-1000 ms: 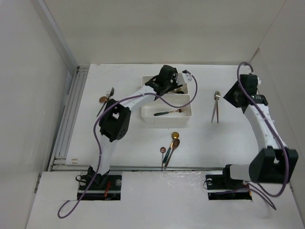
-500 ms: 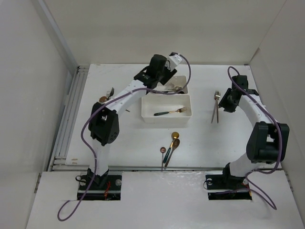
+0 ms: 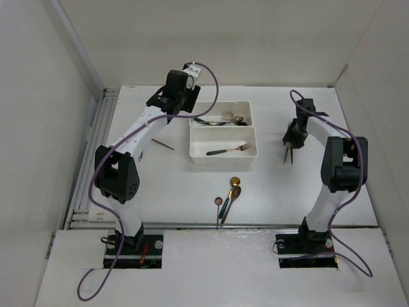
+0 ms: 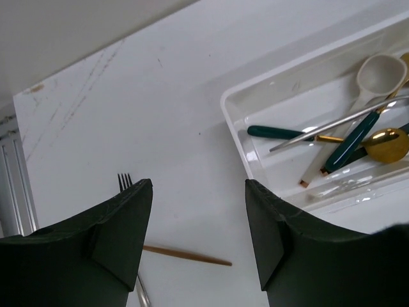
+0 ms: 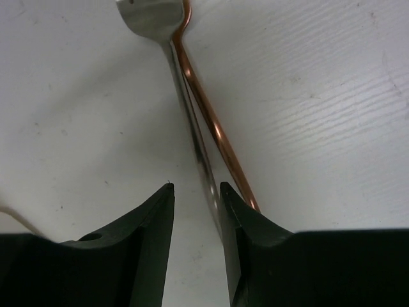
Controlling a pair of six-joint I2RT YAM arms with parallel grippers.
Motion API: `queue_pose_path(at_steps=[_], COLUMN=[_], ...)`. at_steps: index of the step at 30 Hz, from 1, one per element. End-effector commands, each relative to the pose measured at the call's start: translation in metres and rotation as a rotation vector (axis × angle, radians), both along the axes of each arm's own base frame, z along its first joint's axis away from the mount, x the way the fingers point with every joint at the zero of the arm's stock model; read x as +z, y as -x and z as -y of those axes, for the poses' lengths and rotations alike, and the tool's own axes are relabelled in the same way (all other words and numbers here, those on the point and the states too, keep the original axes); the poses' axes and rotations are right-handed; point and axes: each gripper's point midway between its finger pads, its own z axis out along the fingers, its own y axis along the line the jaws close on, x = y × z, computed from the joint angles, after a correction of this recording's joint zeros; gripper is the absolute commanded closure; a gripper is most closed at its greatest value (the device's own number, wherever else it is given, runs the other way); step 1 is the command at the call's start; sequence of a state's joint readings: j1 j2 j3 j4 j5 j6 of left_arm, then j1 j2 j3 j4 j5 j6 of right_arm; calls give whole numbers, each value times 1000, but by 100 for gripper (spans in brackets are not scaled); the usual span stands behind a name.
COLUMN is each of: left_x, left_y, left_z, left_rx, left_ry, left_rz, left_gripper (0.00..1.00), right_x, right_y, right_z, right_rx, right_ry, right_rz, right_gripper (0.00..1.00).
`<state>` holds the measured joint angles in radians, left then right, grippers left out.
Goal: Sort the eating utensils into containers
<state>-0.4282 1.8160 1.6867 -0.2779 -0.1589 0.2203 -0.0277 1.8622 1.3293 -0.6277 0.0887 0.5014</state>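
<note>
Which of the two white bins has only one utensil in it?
The front bin, the lower one in the top view: it holds a single dark-handled fork. The back bin holds several spoons.

The top view looks down on the whole bench point(image 3: 275, 192) from its near edge. The left wrist view shares the far bin point(image 4: 281, 102) with it; the right wrist view, closer, shares the forks point(image 5: 195, 137).
</note>
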Motion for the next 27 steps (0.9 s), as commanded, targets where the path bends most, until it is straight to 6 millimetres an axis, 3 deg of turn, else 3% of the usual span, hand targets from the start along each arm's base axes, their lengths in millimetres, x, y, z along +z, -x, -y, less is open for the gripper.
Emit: queue_pose_path(at_steps=[1,3,9,11,14,17,18,22,24,25,27], left_x=[17,18,20,20,25,25,25,26,20,13,9], left_y=[12,11,11,10,8,7,7,11,14,15,17], left_z=[-15,-26,-34,-39,-48,-53,-53,-60,-66,-71,-77], left_rx=[54,75,90,101,119,128,128,139,150,165,186], left_ry=[55,68,80,80,83,83,83,84,79,82,91], left_rz=[8,6,4,4,13,14,14,15,3,-13,-23], left_gripper=[43,43,43,43,43,43,43,43,44,44,44], right_x=[5,-1,-26,-25,-25,-29,-29,3,50,88,126], right_y=[-14,-13,-13,-18,-24,-25,-25,-36,-45,-52,-55], right_z=[8,10,6,6,8,2,2,1,1,0,-6], right_rx=[-21,-25,10,10,6,19,19,-51,-123,-177,-223], right_ry=[40,50,78,78,88,57,57,37,11,-18,-47], right_rz=[28,17,-38,-29,-31,-51,-51,54,190,308,418], right_gripper=[60,60,60,60,70,97,100,100,100,100,100])
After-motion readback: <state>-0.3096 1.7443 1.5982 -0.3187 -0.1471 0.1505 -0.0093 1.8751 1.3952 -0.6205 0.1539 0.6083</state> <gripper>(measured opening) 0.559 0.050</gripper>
